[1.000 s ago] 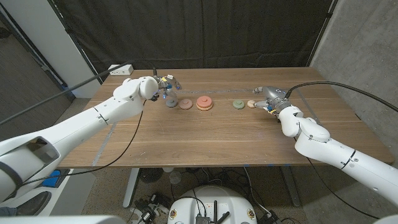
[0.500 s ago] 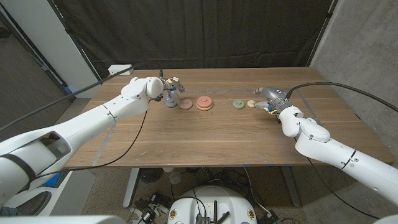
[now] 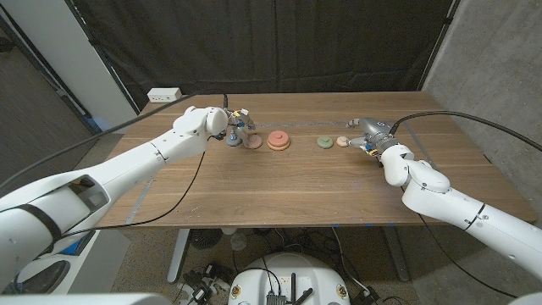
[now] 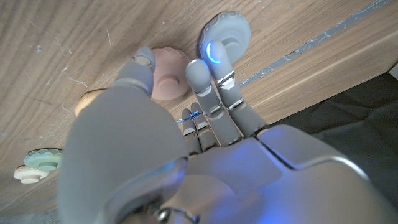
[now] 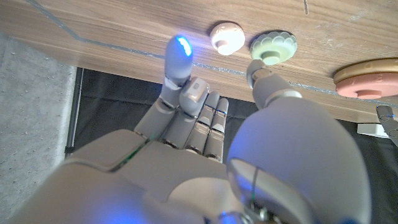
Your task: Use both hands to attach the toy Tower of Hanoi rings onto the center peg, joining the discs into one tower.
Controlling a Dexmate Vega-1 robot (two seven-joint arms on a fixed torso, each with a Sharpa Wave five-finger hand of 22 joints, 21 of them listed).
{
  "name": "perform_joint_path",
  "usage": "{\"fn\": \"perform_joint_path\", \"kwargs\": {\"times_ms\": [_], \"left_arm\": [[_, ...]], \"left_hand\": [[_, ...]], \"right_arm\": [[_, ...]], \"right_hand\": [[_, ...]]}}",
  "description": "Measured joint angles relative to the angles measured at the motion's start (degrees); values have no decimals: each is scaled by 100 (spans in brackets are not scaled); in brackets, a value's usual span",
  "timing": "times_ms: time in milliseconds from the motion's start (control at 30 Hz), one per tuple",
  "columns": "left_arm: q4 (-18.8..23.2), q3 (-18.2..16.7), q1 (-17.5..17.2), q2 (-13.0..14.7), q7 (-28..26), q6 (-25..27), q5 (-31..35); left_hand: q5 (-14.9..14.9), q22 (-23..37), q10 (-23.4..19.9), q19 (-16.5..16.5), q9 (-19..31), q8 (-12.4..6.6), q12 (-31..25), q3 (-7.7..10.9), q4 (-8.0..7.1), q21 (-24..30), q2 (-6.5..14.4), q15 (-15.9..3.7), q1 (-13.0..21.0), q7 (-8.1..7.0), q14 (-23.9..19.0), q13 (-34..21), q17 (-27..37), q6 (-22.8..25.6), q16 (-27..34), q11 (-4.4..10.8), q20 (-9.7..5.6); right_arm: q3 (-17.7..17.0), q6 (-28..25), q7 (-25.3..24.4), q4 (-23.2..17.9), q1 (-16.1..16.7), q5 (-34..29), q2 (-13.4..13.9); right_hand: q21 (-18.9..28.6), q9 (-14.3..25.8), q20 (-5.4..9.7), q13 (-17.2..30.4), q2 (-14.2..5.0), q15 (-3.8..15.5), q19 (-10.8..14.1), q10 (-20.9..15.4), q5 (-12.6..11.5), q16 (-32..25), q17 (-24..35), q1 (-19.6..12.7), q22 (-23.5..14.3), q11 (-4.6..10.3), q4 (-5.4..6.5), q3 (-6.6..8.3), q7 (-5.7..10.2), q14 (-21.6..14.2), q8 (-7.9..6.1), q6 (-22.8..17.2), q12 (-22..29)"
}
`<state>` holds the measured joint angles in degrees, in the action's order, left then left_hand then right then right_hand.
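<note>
Six discs sit in a row across the wooden table (image 3: 279, 182): grey disc (image 3: 232, 140), mauve disc (image 3: 253, 141), big pink disc on an orange one (image 3: 279, 141) in the middle, green disc (image 3: 324, 142), and small cream disc (image 3: 342, 141) on the right. Left hand (image 3: 235, 125) has fingertips (image 4: 211, 53) on the grey one, holding nothing. Right hand (image 3: 366, 135) is just right of the cream disc, fingers apart, gripping nothing.

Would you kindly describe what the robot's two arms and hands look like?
Both arms are glossy white rounded shells, with black cables running along them. The left hand and right hand are grey and metallic-looking, with segmented fingers; some fingertips glow blue.
</note>
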<state>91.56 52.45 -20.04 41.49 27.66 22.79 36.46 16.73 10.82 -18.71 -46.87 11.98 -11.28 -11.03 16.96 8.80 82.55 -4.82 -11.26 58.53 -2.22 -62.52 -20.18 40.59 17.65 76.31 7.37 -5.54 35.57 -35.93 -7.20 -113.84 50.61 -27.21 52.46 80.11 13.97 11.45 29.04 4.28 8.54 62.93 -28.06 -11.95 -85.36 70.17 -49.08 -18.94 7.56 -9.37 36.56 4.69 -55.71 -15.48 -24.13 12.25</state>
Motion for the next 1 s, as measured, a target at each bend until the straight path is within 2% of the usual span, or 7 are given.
{"fn": "perform_joint_path", "kwargs": {"times_ms": [167, 200, 467, 1000], "left_arm": [[0, 0, 0, 0, -81, -77, 0], [-131, 17, 2, -75, -97, -89, 0], [-332, 64, 20, -176, -211, -188, 12], [-611, 167, 71, -315, -301, -326, 11]], "left_hand": [[0, 0, 0, 0, 0, 0, -22, -38, -10, 0, 0, 0, 0, 0, 0, -1, -10, 0, 41, 0, 0], [0, 0, 0, 0, 0, 0, -22, -38, -10, 0, 0, 0, 0, 0, 0, -1, -17, 0, 41, 0, 0], [-21, 0, 0, 0, -27, -46, -45, -61, -34, -43, 0, 0, 0, -21, 0, 25, -51, 22, 85, 0, 0], [-21, -1, -1, -1, -26, -47, -45, -85, -9, -43, 1, 32, 1, -20, 73, 52, -106, 23, 84, 1, 0]], "right_arm": [[13, 0, 0, 5, -7, 0, 0], [15, -12, -4, 6, -8, 8, 0], [34, -24, -6, 21, -25, 20, -3], [66, -48, -3, 36, -57, 34, -11]], "right_hand": [[0, 0, 0, 6, 0, 0, 0, 0, 0, 0, 0, 0, 8, 0, 20, 20, 0, 0, 0, 0, 0], [0, 0, 0, 6, 0, 0, 0, 1, 0, 0, 0, 0, 8, 0, 20, 20, 0, 0, 0, 0, 0], [32, 0, 0, 6, 0, 0, 0, 1, -37, 0, -6, 0, 7, 1, 20, 20, 0, 0, 0, 0, 0], [32, 0, -19, 5, -39, -17, -42, -50, -41, 0, -27, -39, 34, 12, 11, 56, -1, 32, 0, -60, 0]]}}
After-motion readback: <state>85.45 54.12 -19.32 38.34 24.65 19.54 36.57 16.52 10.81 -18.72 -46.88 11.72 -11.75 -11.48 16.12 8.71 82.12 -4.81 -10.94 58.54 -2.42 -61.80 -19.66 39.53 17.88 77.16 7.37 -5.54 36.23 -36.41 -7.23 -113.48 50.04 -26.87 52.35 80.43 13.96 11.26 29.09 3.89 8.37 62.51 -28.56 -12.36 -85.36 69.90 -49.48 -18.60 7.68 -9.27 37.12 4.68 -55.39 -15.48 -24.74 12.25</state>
